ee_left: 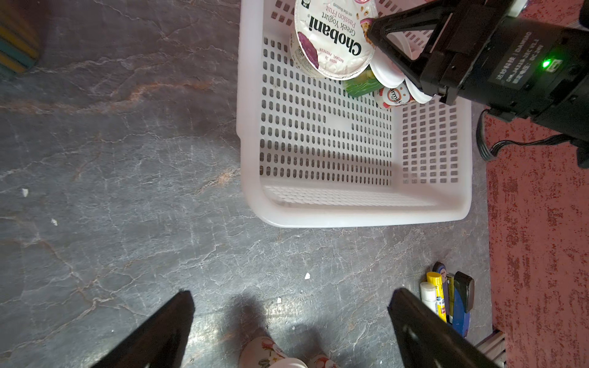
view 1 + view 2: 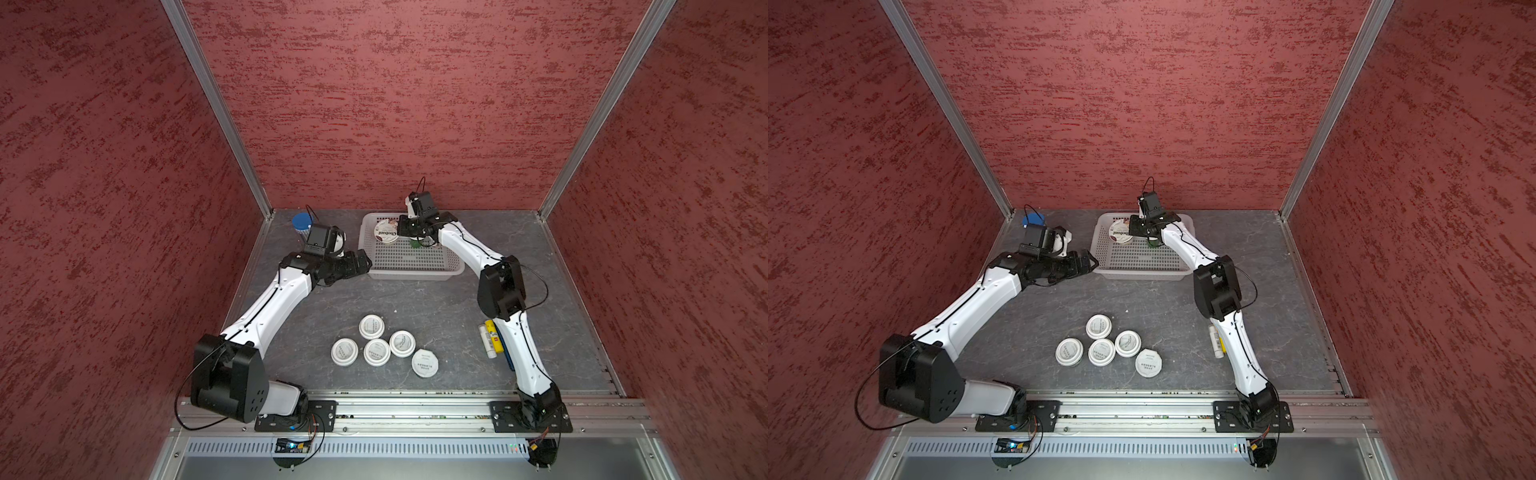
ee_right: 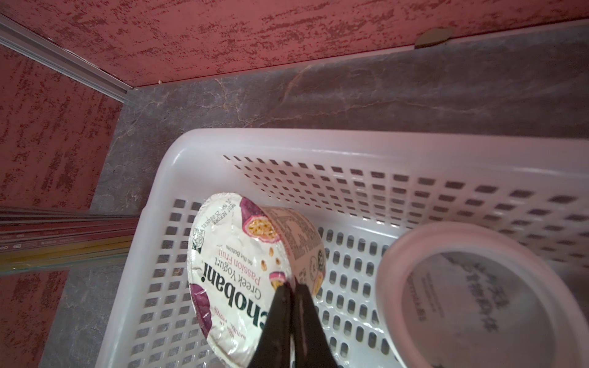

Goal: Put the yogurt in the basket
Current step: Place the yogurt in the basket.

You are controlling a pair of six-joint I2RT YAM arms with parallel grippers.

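Your left gripper hung open beside the basket. Five white-lidded cups sat clustered on the table in front of it. Your right gripper was pinched shut on the rim of the tilted Chobani cup inside the basket.

Left arm, right arm: white link shells, black joint housings, external black cables. Black base plates, silver screws. Right wrist motor housing: white print, green lamp lit. Left gripper fingers black, wedge-shaped.
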